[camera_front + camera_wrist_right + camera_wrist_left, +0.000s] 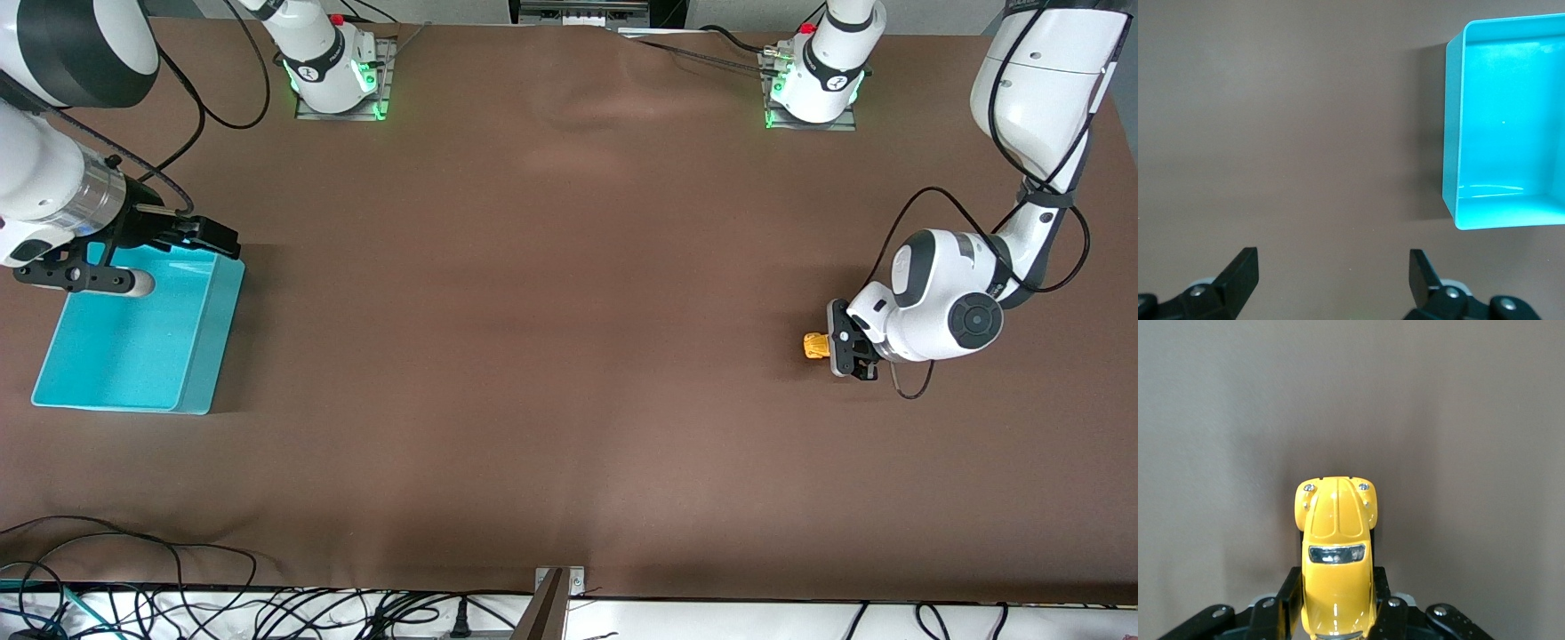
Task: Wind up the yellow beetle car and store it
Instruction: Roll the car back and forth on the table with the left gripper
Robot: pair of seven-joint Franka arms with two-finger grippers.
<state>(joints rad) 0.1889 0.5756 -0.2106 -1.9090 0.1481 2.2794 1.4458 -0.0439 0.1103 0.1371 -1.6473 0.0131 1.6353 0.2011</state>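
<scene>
My two arms are glossy white with dark grey joint caps and black cables looping off them. Bases glow green, each with a red button, and the fingers (pixel 1238 273) are black.

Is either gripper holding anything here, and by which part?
The left gripper grips the yellow beetle car by the sides of its rear body. The right gripper is open and empty beside the turquoise bin.

The left claw (pixel 836 348) grips the yellow beetle car (pixel 815 345); the right claw (pixel 218 238) waits beside the turquoise bin (pixel 191 373).
</scene>
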